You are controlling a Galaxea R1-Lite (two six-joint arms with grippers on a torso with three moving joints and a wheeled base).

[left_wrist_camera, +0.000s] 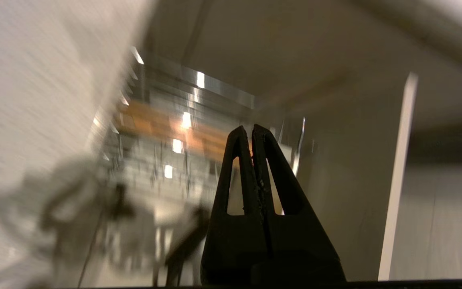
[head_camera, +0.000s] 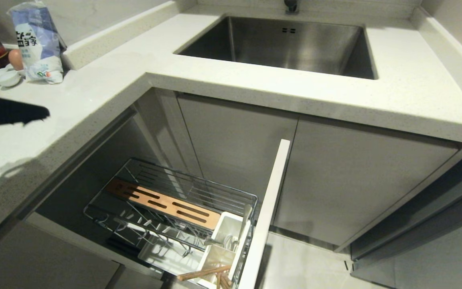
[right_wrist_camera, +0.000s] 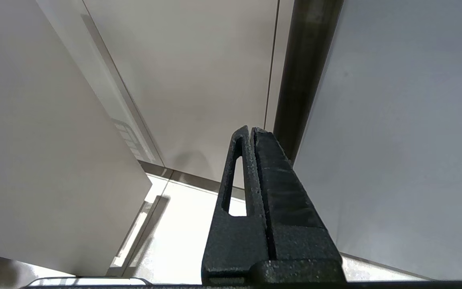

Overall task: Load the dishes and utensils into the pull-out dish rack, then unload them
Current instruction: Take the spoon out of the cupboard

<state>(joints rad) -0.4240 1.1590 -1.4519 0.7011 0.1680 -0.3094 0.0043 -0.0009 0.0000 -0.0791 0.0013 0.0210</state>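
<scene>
Left pincer (left_wrist_camera: 252,132): tips pressed together, nothing between them. It hangs over the counter (head_camera: 94,92), off to the side of the opening below.

Ahead of and below the left pincer: pull-out dish rack (head_camera: 167,200), drawn out, its pale front (head_camera: 269,208) standing proud on the far side. Spoon (head_camera: 244,222) upright in the white caddy (head_camera: 225,237); chopsticks (head_camera: 205,273) lean in the caddy's nearer pocket. No plate in any view; where the plates and any bowls are I cannot tell.

Judgement: utensils loaded, plate slots bare. Either dishes remain to be loaded or unloading is under way. Next move calls for spreading the tips before descending.

Right pincer (right_wrist_camera: 252,130): parked low by the cabinet doors, tips pressed together, empty.

Edges: the counter lip overhangs the rack on my side, and the drawer front walls off the far side. The open room is straight down between them. Sink (head_camera: 295,44) well apart, beyond.
</scene>
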